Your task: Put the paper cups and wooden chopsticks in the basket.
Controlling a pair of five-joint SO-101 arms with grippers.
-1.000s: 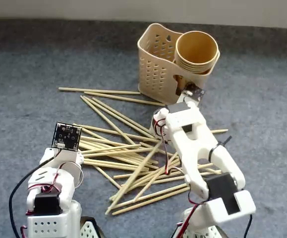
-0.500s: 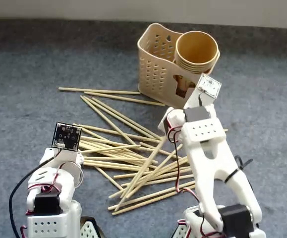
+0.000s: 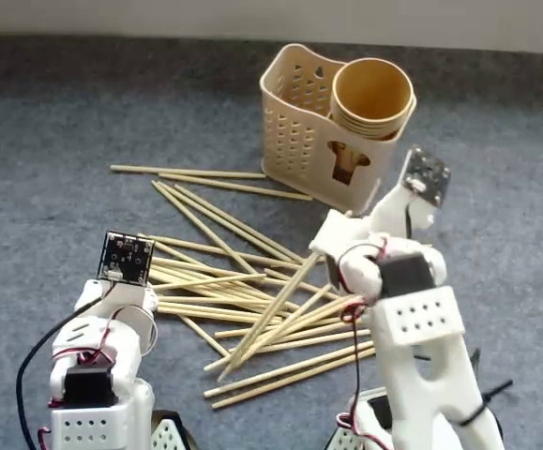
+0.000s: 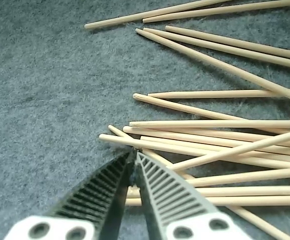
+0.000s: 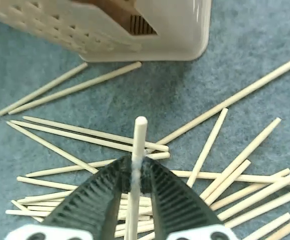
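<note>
Right hand (image 5: 134, 170) pinches one chopstick (image 5: 139, 135) near its end; the long tail may snag the pile (image 3: 224, 281) or miss the basket (image 5: 177, 30). Left hand (image 4: 134, 156) closed, empty.

Pos. check: one chopstick (image 5: 138, 135) sits btwn right gripper (image 5: 135, 167) fingers, end projecting past tips. Beyond those tips stands basket (image 5: 175, 30), w/ paper cups (image 3: 372, 94) stacked inside. On carpet (image 3: 65, 112), loose chopsticks (image 4: 210, 125) lie directly ahead of left gripper (image 4: 134, 154) tips.

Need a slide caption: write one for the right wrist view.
Right gripper shut on one chopstick above the loose chopsticks, basket beyond.
</note>
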